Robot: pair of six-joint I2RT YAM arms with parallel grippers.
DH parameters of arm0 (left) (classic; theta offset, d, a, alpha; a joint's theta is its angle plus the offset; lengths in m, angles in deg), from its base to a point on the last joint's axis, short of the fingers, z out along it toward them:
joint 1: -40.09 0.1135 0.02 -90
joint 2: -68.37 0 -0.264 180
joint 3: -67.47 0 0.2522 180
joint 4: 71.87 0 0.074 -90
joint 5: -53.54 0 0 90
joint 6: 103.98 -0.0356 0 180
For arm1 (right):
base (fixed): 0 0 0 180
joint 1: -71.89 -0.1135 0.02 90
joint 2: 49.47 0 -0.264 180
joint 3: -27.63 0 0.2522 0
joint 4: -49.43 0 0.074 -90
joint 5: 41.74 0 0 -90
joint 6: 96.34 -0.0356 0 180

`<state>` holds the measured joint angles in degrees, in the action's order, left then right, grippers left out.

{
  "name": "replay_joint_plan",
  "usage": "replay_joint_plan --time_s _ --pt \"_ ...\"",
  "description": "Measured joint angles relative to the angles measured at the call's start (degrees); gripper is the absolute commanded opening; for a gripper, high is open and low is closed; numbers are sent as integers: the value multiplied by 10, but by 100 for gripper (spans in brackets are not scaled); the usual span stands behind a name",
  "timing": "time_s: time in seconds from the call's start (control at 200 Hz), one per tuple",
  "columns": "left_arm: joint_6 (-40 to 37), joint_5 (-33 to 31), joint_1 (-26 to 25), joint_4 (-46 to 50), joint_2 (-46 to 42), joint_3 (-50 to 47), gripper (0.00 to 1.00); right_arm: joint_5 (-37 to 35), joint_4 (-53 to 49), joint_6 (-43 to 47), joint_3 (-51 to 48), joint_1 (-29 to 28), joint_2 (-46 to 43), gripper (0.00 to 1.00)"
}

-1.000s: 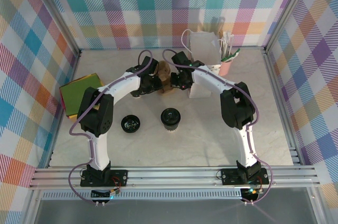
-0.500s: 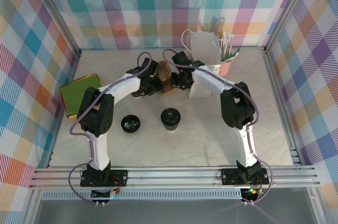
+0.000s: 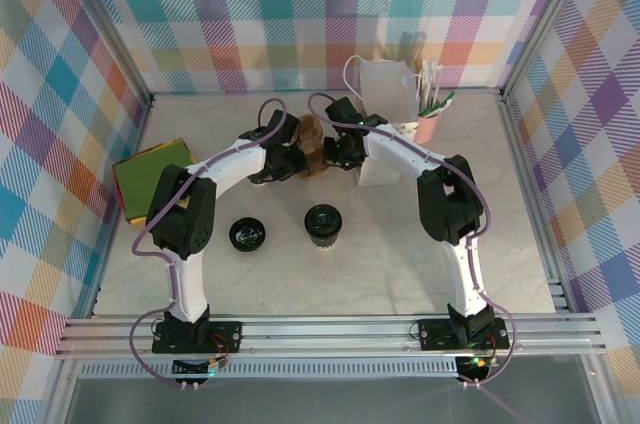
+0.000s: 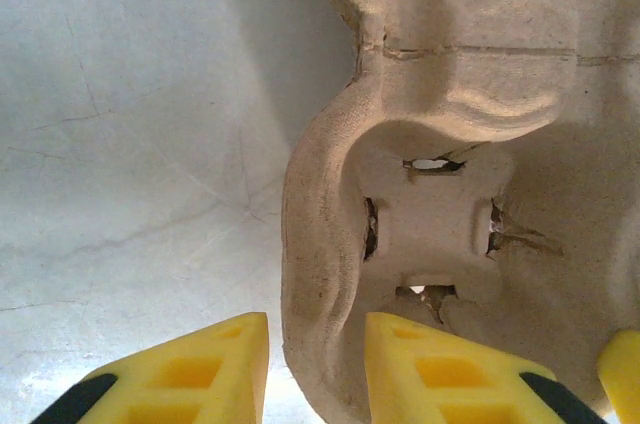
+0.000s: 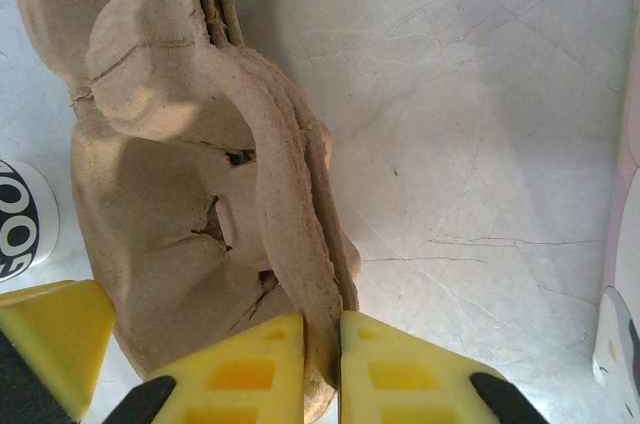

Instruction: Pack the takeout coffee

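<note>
Separation seems the aim: right jaws pinch 1 rim of the carrier stack (image 5: pixel 170 224), left jaws straddle another, barely spread.

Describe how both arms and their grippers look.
They match: the left arm and right arm have white links, black joint housings and a purple cable looped alongside. The left gripper and right gripper carry blocky yellow fingers with square recesses, black at the base.
</note>
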<state>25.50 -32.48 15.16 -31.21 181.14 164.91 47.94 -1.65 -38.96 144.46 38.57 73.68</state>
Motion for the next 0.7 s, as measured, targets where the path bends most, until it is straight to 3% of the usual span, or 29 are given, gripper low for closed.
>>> replay_joint_plan --time_s 0.7 --pt "4 30 2 -7 1 -2 30 0 0 0 0 0 0 13"
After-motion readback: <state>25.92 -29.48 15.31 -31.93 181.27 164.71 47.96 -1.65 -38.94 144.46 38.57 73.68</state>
